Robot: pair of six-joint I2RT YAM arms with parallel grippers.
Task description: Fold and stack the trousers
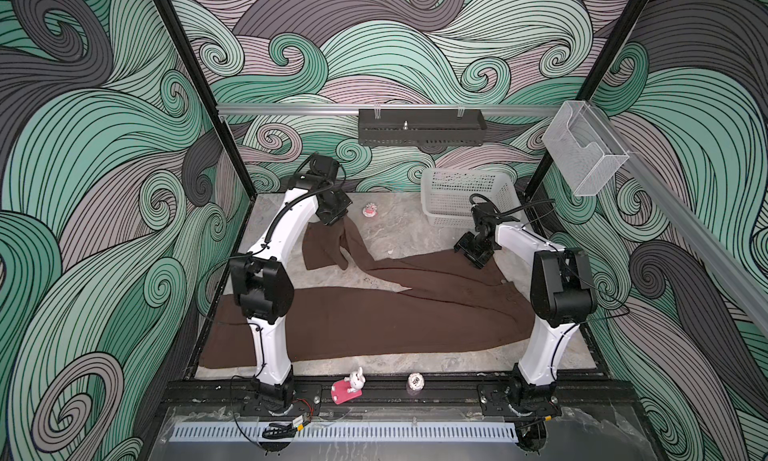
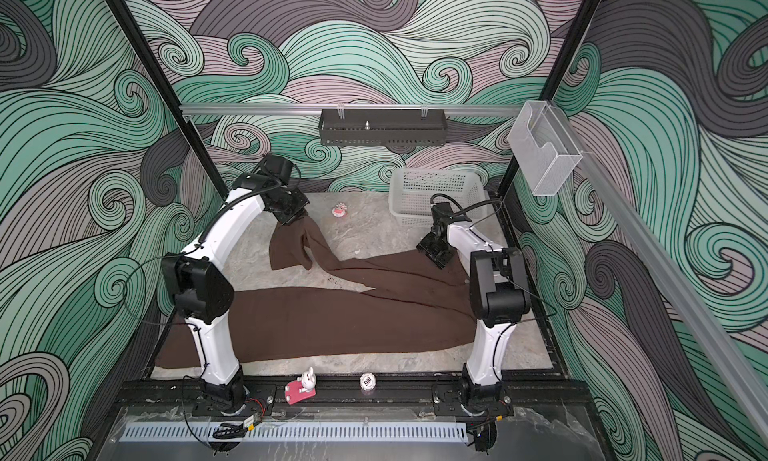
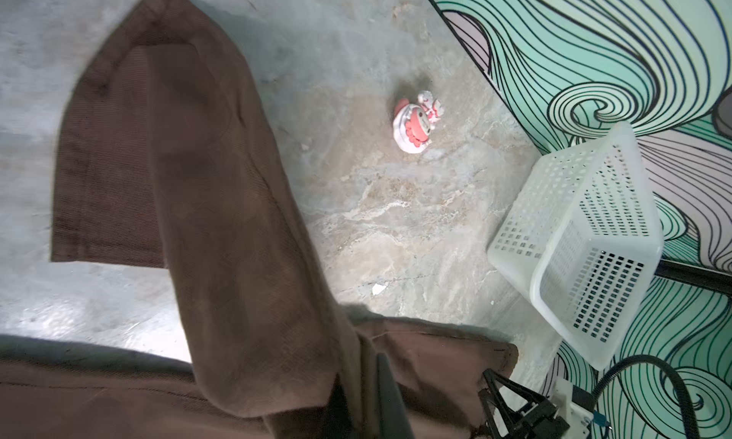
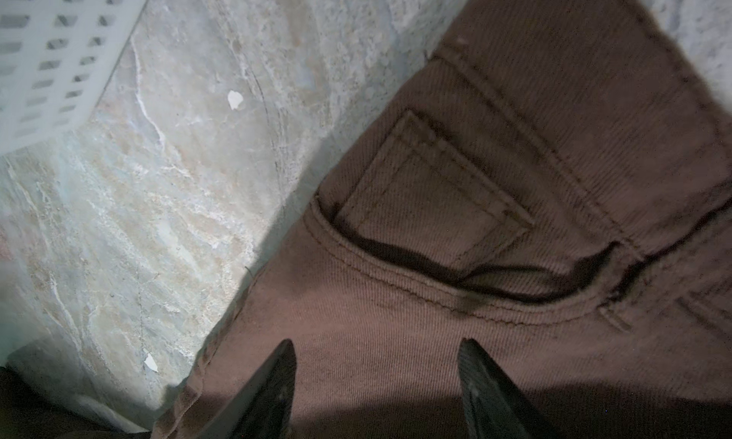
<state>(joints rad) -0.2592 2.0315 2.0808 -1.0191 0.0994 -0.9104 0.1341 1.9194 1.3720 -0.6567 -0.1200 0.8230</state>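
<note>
Currently: trousers (image 1: 374, 317) spread on bench (image 1: 399, 234), near leg flat across front, waist at right. Right gripper (image 4: 376, 344) jaws wide apart, low over front pocket, holding nothing. Farther back, left gripper (image 1: 332, 221) clamped on far leg partway along, cloth raised off bench. White basket (image 1: 461, 188) in far right corner.

1 pair of dark chocolate-brown cloth trousers (image 1: 374, 317). 1 white plastic mesh basket (image 1: 465, 188). 2 white robot arms with black joints: left arm (image 1: 286, 226), right arm (image 1: 519, 238). 1 small round red-and-white toy (image 1: 369, 210). 1 white rabbit figurine on a pink base (image 1: 351, 386). 1 round white token marked 500 (image 1: 415, 382). 1 black perforated metal tray (image 1: 422, 130). 1 clear plastic wall box (image 1: 582, 147). 2 small white scraps (image 4: 235, 99).
</note>
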